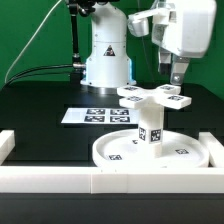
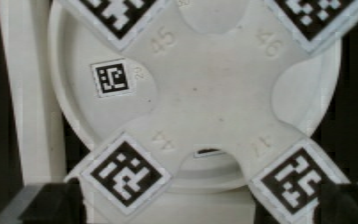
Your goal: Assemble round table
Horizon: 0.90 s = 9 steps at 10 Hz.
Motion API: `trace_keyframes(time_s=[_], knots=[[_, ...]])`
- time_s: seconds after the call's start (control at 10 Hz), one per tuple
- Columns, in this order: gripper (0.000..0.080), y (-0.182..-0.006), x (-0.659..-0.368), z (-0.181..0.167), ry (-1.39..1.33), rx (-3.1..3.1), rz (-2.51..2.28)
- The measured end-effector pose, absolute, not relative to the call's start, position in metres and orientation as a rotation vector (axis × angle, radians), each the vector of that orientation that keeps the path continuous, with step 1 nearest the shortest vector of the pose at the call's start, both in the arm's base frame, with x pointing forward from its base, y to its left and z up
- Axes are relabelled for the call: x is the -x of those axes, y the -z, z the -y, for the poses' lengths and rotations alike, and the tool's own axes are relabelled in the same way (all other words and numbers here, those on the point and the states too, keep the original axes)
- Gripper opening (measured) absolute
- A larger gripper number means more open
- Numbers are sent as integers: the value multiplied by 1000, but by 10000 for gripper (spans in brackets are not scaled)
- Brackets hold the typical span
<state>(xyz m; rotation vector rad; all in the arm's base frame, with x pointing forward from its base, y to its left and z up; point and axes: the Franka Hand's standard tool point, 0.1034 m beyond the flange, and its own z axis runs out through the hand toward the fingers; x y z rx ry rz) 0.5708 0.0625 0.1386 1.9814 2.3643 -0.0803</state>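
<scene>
Wrist view alone shows the fingers (image 2: 51, 206) spread above the cross-shaped piece (image 2: 211, 85); exterior view adds the leg (image 1: 150, 130).

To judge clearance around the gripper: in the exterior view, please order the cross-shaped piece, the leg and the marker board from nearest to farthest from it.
1. Cross-shaped piece: right beneath the gripper.
2. Leg: upright under that piece.
3. Marker board: flat, toward the exterior view's left.
</scene>
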Motion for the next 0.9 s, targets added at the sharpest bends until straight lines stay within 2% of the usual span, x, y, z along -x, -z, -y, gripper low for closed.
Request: trace_keyframes(time_s=[0.6,0.9], knots=[[649,-129,-571,-35,105,-2079,-2294],[649,-121,-566,-36,121,-2122,-2267]])
